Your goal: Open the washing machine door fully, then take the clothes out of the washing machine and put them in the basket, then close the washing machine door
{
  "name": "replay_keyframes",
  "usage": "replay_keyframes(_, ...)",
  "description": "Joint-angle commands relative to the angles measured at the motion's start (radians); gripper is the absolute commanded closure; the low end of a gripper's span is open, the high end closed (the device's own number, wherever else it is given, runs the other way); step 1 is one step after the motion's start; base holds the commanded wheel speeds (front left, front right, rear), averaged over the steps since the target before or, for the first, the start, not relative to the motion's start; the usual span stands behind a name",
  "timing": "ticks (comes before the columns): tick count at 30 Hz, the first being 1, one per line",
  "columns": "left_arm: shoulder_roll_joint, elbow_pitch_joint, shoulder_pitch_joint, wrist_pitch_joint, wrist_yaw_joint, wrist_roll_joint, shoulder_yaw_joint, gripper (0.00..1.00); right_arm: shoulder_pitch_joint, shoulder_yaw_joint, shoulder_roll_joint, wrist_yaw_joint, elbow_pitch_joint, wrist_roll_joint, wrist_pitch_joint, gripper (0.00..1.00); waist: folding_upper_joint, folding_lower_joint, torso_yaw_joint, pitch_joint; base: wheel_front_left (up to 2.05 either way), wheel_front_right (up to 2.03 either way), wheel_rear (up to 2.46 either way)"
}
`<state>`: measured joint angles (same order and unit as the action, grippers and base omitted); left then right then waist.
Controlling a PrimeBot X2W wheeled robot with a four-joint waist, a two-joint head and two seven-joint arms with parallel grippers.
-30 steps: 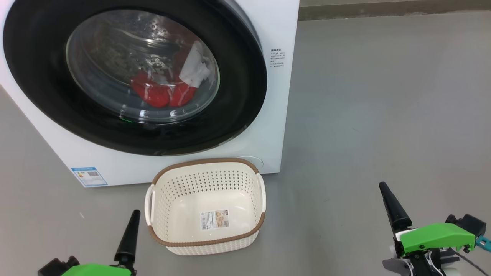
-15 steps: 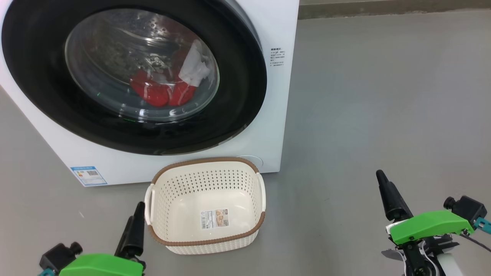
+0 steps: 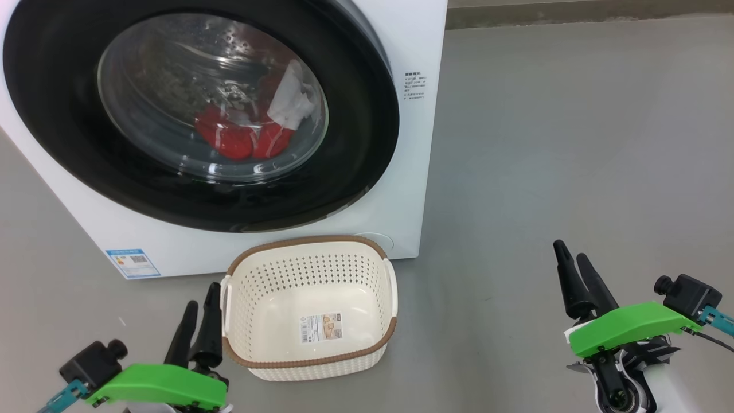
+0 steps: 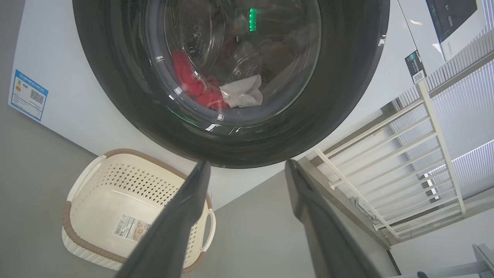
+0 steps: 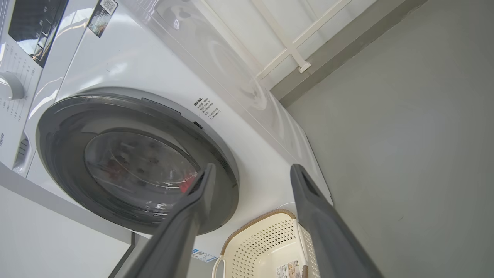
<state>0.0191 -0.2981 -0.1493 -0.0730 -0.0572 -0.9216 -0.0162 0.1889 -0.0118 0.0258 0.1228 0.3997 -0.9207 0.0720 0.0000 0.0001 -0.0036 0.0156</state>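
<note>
The white washing machine point(image 3: 401, 189) stands at the upper left, its round black door point(image 3: 355, 115) lying flat against its front. Behind the door's glass window lie the red and white clothes point(image 3: 246, 135), also seen in the left wrist view as clothes point(image 4: 216, 96). The cream basket point(image 3: 309, 241) sits on the floor just in front of the machine, nothing in it but a paper label. My left gripper point(image 3: 202, 295) is open beside the basket's left handle. My right gripper point(image 3: 569, 250) is open over bare floor, well to the right. Both wrist views look along open fingers at the door point(image 5: 65, 154).
Grey floor point(image 3: 573, 143) stretches to the right of the machine up to a wall base strip point(image 3: 573, 14). A blue label point(image 3: 133, 263) marks the machine's lower left corner. A white railing point(image 4: 386, 173) and a control panel point(image 5: 34, 27) show in the wrist views.
Both grippers have moved forward, up the head view, and turned, so that each shows two fingers instead of one. The machine, door, clothes and basket have stayed put.
</note>
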Motion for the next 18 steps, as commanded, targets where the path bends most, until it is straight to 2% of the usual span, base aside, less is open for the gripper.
replay_keyframes(1, 0.018, 0.035, -0.047, -0.013, 0.010, 0.039, 0.013, 0.00, 0.051, 0.018, 0.009, 0.004, -0.029, 0.032, 0.014, 0.00, 0.0000, -0.0001, 0.000, 0.000, 0.00, 0.00, 0.00)
replay_keyframes(18, 0.022, 0.048, -0.080, -0.063, 0.034, 0.258, -0.019, 0.00, 0.092, 0.050, 0.014, 0.005, -0.030, 0.243, 0.064, 0.00, 0.0000, -0.0001, 0.002, 0.001, 0.00, 0.00, 0.00)
